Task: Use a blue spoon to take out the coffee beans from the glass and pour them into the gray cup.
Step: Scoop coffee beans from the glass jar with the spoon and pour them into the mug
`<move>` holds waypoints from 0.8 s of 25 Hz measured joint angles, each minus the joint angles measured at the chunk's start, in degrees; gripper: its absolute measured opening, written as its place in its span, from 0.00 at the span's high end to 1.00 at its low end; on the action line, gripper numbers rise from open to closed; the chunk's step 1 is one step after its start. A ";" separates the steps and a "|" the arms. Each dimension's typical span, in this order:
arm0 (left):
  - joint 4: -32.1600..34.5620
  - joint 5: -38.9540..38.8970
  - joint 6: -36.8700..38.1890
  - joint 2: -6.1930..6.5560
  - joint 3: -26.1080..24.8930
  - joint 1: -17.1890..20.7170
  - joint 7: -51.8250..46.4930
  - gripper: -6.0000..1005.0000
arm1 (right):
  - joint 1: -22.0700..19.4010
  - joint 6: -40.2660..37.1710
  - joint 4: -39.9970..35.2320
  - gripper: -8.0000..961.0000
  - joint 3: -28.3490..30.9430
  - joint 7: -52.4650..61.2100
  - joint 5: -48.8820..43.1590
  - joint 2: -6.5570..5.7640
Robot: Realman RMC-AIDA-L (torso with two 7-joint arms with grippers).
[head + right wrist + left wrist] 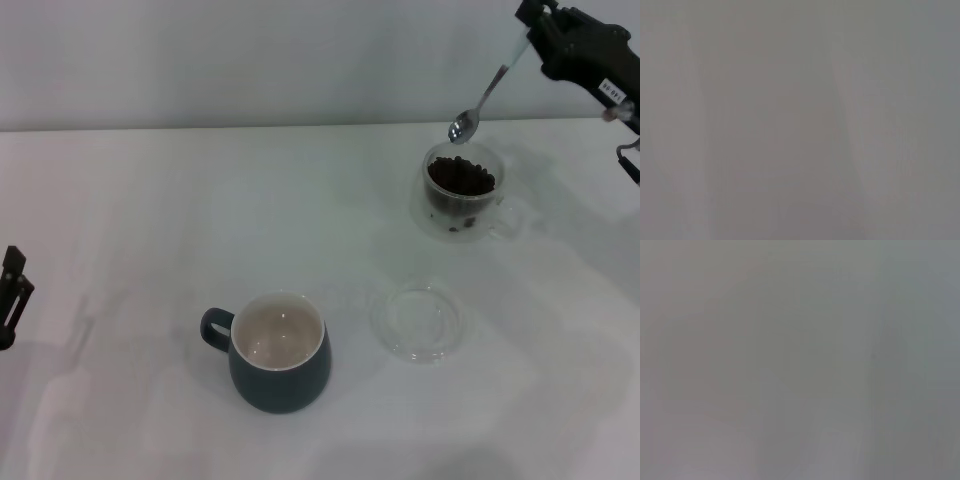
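- Left pincer (pixel 12 290) sits parked at the far left edge of the worktop (pixel 140 220), well apart from everything; only a dark sliver shows, so whether it is spread or pressed together cannot be told.
- Toward the near middle stands the gray cup (pixel 278 352), upright, handle pointing left, its cream inside bare of beans; it looks placed clear of the glass so a loaded spoon has an open mouth to tip into.
- Just right of the cup lies a flat clear saucer (pixel 417 322), apart from it and with nothing on it.
- Farther back and to the right stands the glass (pixel 462 190), upright, with the coffee beans (pixel 461 177) heaped inside it.
- Above the glass's rim hangs the blue spoon (pixel 487 93), bowl down and slanted, seemingly lined up for a dip into the heap; the bowl looks to carry no beans.
- Right pincer (pixel 530 32), at the top right, is pinching the spoon's pale handle end.
- White, matte and plain, the worktop meets a bare pale wall behind; both wrist views show only featureless gray.
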 joint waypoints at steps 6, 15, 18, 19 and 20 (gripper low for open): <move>-0.28 -0.01 -0.11 0.00 0.00 -0.06 -0.04 0.18 | -1.37 0.45 0.56 0.84 -1.27 -5.59 -0.16 -0.06; -0.34 0.00 -1.73 0.05 0.00 -1.49 -0.04 0.18 | -1.92 1.62 2.07 0.84 -2.22 -8.81 -0.19 0.17; -0.35 0.00 -2.45 0.07 0.01 -1.76 -0.04 0.18 | -1.68 2.32 2.15 0.84 -2.26 -10.07 -0.17 0.39; -0.35 0.00 -2.64 0.08 0.00 -1.86 -0.04 0.18 | -1.61 2.57 2.17 0.84 -2.28 -10.41 -0.16 0.45; -0.35 0.00 -2.84 0.08 0.00 -1.95 -0.04 0.18 | -1.56 2.70 2.19 0.84 -2.29 -10.59 -0.13 0.48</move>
